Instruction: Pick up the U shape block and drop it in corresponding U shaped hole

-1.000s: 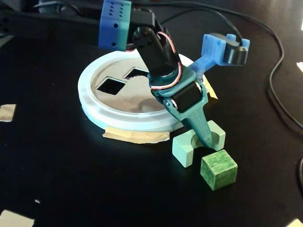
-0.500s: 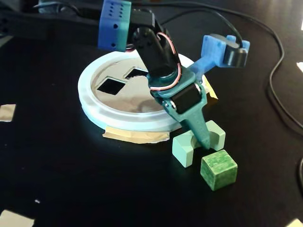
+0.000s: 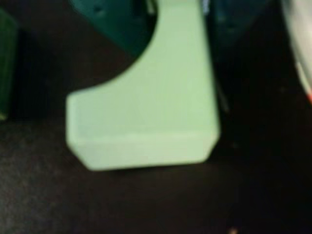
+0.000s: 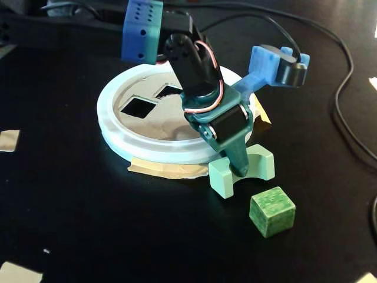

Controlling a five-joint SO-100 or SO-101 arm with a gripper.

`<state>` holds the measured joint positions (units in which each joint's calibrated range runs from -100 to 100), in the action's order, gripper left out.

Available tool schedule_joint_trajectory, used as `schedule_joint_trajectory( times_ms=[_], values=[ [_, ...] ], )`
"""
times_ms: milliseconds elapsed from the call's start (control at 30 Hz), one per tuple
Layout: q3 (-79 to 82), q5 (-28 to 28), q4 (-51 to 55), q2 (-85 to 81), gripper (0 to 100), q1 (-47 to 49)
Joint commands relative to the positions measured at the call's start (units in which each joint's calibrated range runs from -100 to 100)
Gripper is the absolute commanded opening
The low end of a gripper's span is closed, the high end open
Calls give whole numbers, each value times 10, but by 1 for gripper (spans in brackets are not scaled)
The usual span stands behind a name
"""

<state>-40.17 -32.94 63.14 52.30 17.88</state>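
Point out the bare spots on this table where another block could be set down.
In the fixed view: the wide dark stretch left of the green cube, below the white-rimmed disc. Crowded: around the tool, the U shape block and the cube.

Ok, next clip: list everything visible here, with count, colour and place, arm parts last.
U shape block: one, pale mint green, on the table in front of the disc, gripper finger in its notch.
Cube: one, darker green, right of and nearer than the block in the fixed view.
Disc: one, tan with white rim, two dark cutouts showing.
Tape pieces: several, tan, under the disc's edge and scattered.
Cables: black, right side.
Table: black.
Gripper: one, teal, at the block; blue arm parts above.
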Motion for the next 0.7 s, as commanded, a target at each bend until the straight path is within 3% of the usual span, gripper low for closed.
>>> schedule_joint_trajectory(
  times_ms=[0,267,433,667],
  values=[
    [-38,3,14,-20,1,-4],
    [-37,50,15,-130,1,3],
    [-29,52,17,-201,1,11],
    [-37,33,192,-297,1,16]
  ],
)
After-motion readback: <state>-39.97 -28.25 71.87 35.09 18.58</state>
